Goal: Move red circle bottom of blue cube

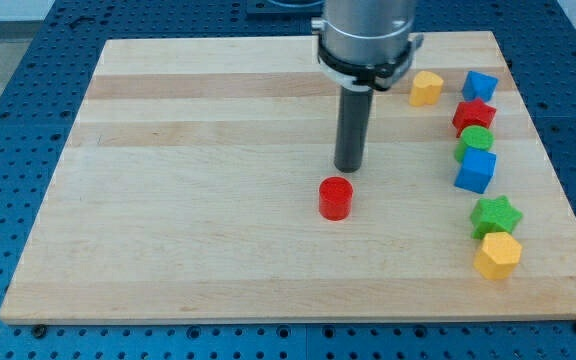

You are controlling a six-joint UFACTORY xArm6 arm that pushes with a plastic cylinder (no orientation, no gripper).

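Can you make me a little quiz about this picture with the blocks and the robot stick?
1. True or false: my tip touches the red circle.
2. Which block lies nearest the view's bottom? A) yellow hexagon B) green star C) red star
3. Fill in: the green circle sits just above the blue ____.

Key: 1 false, the tip stands just above it in the view, with a small gap. 2 A. 3 cube.
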